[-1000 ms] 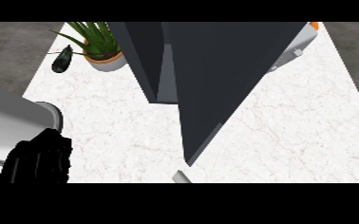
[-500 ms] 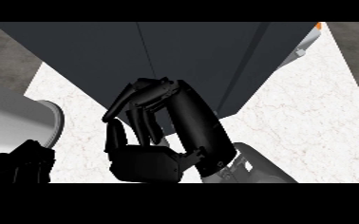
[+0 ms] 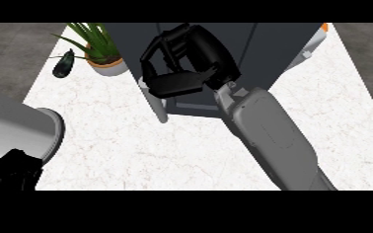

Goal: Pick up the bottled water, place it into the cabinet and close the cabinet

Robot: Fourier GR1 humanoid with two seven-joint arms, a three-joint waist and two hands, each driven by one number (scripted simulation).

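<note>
Bottled water cannot be picked out for certain. A white, orange-tipped thing [image 3: 315,43] peeks from behind the cabinet [image 3: 270,54], well to the right of the right robot hand [image 3: 191,66], and may be it. That robot hand hangs before the cabinet's face, fingers curled, with nothing visible inside them. A pale door handle [image 3: 157,101] stands just below and left of it. The left robot hand [image 3: 18,170] rests at the lower-left edge; whether it is open or closed cannot be told. Such a bottle would likely be light, stiff, smooth and prone to roll, so wrapping its mid-body, under the cap, seems safest.
</note>
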